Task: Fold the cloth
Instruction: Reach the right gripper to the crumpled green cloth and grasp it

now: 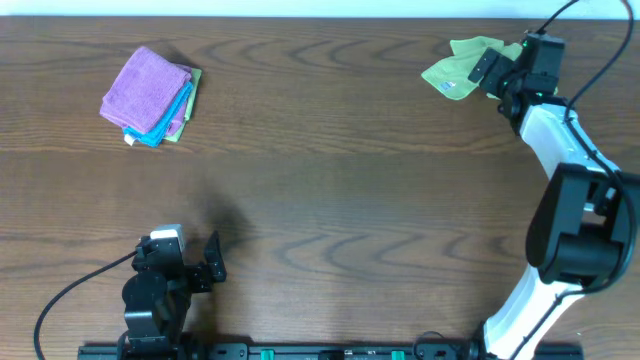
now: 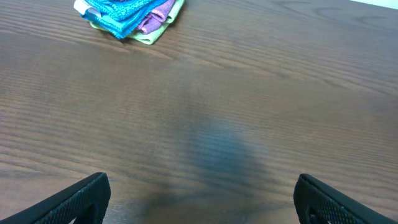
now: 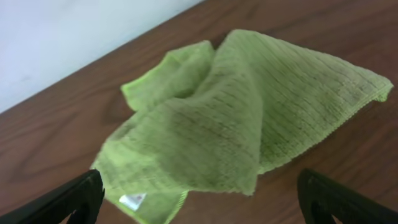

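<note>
The lime-green cloth [image 1: 458, 68] lies crumpled at the far right of the table, near the back edge. In the right wrist view the cloth [image 3: 230, 118] fills the middle, with its small white tag [image 3: 132, 200] at the lower left edge. My right gripper [image 1: 493, 72] is open, its fingers spread wide on either side of the cloth's near edge [image 3: 202, 202], not holding it. My left gripper [image 1: 205, 262] is open and empty over bare table at the front left [image 2: 202, 199].
A folded stack of cloths [image 1: 152, 95], purple on top with blue and green under it, sits at the back left; it also shows in the left wrist view [image 2: 130, 15]. The table's back edge meets a white wall [image 3: 62, 43] just behind the green cloth.
</note>
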Robot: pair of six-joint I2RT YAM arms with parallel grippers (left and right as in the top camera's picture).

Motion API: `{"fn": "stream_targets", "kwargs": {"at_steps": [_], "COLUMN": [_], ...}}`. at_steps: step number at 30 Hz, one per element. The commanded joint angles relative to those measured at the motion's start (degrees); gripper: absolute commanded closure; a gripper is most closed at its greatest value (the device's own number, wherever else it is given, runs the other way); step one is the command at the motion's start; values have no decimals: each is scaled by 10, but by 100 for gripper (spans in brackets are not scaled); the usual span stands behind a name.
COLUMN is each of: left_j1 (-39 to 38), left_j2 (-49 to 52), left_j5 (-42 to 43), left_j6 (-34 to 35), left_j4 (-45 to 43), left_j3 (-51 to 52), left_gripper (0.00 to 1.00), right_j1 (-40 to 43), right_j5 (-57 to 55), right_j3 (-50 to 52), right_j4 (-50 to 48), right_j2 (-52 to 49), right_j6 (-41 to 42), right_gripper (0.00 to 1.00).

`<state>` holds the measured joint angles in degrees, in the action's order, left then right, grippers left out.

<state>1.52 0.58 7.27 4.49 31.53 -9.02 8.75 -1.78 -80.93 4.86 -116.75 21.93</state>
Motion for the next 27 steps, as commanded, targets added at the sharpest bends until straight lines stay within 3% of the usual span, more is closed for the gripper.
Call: {"fn": "stream_targets", "kwargs": {"at_steps": [1, 11, 13, 16, 17, 21, 27], "left_j1": [4, 4, 4, 4, 4, 4, 4], "left_j2": [-3, -3, -3, -3, -3, -3, -3], "left_j5": [-3, -3, -3, -3, -3, -3, -3], "left_j6": [2, 2, 2, 2, 2, 2, 2], "left_j4": [-1, -1, -1, -1, -1, -1, -1], "left_j3": [6, 6, 6, 6, 6, 6, 6], "left_gripper": [5, 5, 5, 5, 5, 5, 5], "right_j1": [2, 2, 2, 2, 1, -2, -20], "right_j5": [-28, -44, -44, -44, -44, -36, 134], "right_j3": [-10, -10, -10, -10, -10, -10, -10], "right_j4": [-14, -49, -49, -44, -42, -37, -22], "right_j2": [-25, -83, -90, -98, -99, -98, -94], "right_j6": [10, 10, 9, 10, 10, 10, 10], "right_gripper": [1, 1, 19, 87, 99, 99, 99]}}
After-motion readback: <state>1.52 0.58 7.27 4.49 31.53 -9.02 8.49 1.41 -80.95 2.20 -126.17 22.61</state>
